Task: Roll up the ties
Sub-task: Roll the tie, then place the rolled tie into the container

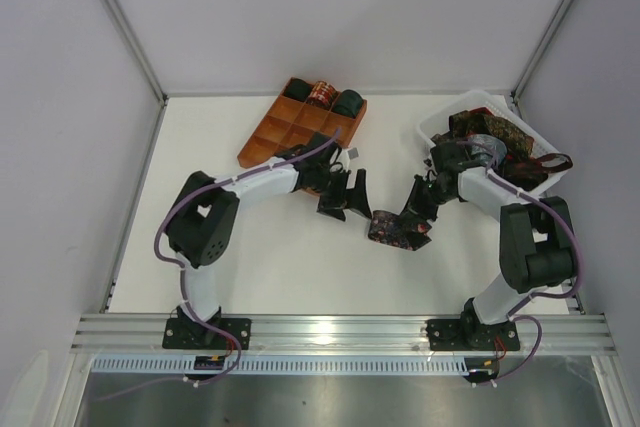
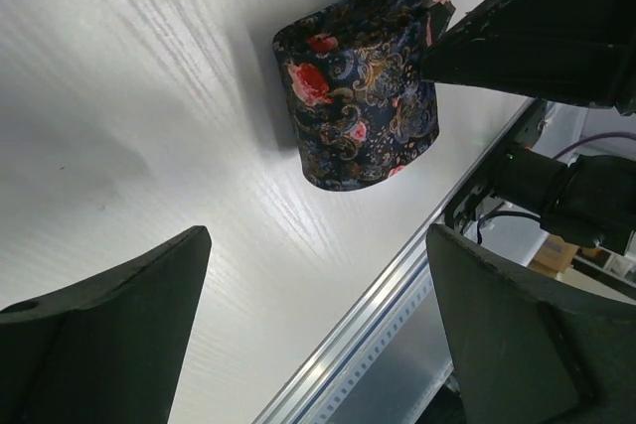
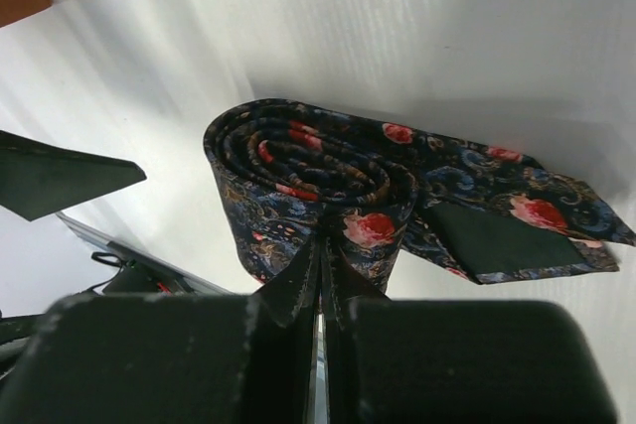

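A dark tie with red flowers (image 1: 392, 230) lies on the white table between the arms. It is wound into a loose coil (image 3: 308, 171), and its wide end (image 3: 517, 220) trails off flat to the right. My right gripper (image 3: 323, 245) is shut, its tips pinching the coil's near wall. My left gripper (image 2: 318, 280) stands wide open just left of the tie (image 2: 363, 96), with only bare table between its fingers (image 2: 109, 315). The right gripper's black body (image 2: 537, 37) touches the tie from the upper right in the left wrist view.
An orange-brown gridded tray (image 1: 270, 137) at the back holds rolled ties (image 1: 321, 94) in its far cells. A white bin (image 1: 432, 129) at the back right holds several loose ties (image 1: 500, 137). The table's metal rail (image 2: 378, 315) runs along the near edge.
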Controlling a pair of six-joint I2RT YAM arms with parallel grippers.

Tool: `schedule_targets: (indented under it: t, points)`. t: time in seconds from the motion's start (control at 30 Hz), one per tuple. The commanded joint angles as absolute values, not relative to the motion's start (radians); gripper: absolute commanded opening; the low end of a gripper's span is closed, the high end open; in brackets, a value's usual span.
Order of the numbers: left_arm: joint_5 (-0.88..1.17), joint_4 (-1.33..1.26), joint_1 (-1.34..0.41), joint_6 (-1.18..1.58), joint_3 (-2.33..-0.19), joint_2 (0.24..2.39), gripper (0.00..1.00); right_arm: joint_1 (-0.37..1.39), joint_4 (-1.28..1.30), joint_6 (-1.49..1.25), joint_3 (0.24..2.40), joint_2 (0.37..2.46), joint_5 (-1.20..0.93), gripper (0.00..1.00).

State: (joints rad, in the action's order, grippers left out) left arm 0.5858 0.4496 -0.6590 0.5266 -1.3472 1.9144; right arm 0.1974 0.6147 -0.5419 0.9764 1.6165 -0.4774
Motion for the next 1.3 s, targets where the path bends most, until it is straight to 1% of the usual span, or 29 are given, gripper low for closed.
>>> schedule_targets:
  t: [0.0,0.1,0.27,0.37,0.53,0.63,0.87,1.0,1.27]
  points:
    - [0.673,0.373,-0.663,0.491,-1.379,1.934,0.95,0.198,0.603,-0.529,0.969,1.631,-0.420,0.03]
    - [0.736,0.315,-0.663,0.537,-1.373,1.956,0.96,0.196,0.612,-0.517,0.966,1.623,-0.400,0.03]
    - [0.778,0.195,-0.667,0.662,-1.335,1.980,0.98,0.195,0.615,-0.500,0.962,1.614,-0.391,0.03]
    - [0.784,0.167,-0.672,0.715,-1.330,2.002,0.99,0.195,0.601,-0.492,0.950,1.605,-0.397,0.03]
    - [0.773,0.216,-0.686,0.719,-1.367,2.055,0.99,0.187,0.589,-0.488,0.937,1.603,-0.405,0.03]
    - [0.756,0.242,-0.704,0.713,-1.388,2.086,0.98,0.181,0.586,-0.482,0.930,1.603,-0.410,0.03]
    - [0.712,0.173,-0.749,0.775,-1.388,2.131,0.93,0.175,0.584,-0.469,0.925,1.601,-0.417,0.03]
    - [0.693,0.193,-0.772,0.773,-1.411,2.161,0.92,0.169,0.584,-0.462,0.919,1.600,-0.419,0.03]
    - [0.643,0.166,-0.769,0.808,-1.381,2.172,0.88,0.163,0.584,-0.449,0.914,1.600,-0.426,0.03]
